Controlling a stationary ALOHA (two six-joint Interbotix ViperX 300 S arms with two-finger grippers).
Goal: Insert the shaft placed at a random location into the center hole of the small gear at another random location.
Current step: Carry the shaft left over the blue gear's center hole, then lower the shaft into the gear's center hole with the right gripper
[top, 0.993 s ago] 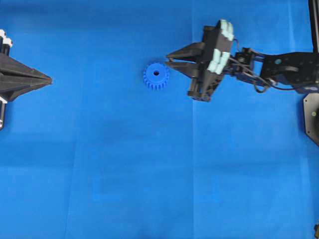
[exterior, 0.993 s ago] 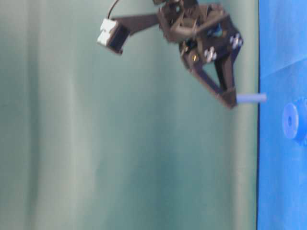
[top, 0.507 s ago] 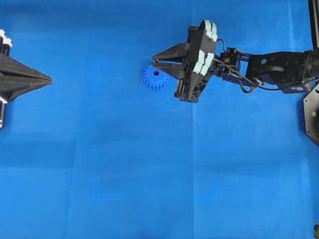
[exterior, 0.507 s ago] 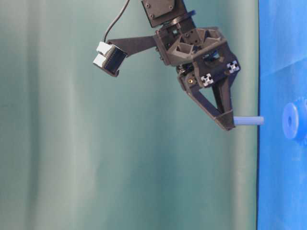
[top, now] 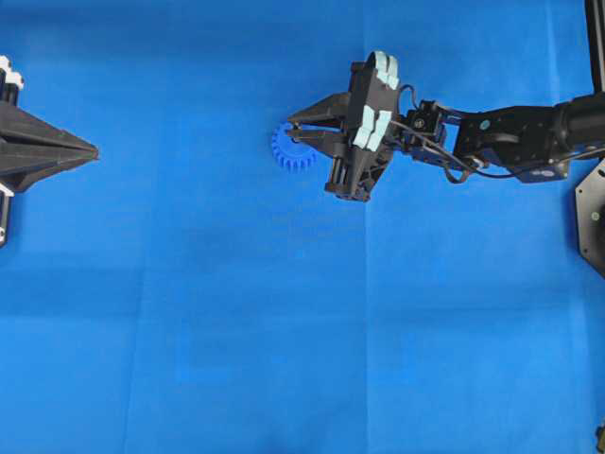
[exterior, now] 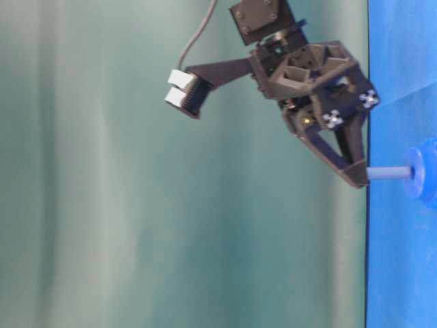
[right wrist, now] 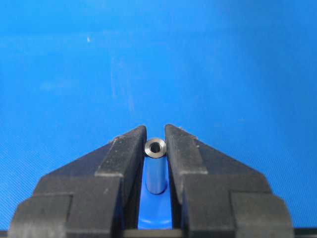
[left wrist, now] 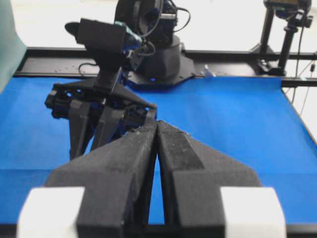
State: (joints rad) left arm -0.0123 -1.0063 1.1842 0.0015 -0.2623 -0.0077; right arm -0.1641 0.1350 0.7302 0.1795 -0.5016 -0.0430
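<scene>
- Right pincer (top: 294,126) clamped on the shaft (exterior: 389,173); shaft tip touching the small gear (exterior: 421,171) at its hub
- Left pincer (top: 93,150) pressed closed, empty, well apart at counter (top: 284,331) edge

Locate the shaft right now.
The shaft is pinched in the right gripper, upper middle of the overhead view, its tip reaching the small gear.

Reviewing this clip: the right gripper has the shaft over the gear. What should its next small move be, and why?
Probably a slow push straight along the shaft's axis, grip kept shut. In the table-level view the shaft, clamped by the right gripper, has its free end at the small gear, roughly level with the hub; how far it has entered the center hole is hidden. Overhead, the gripper tips cover the gear's middle.
</scene>
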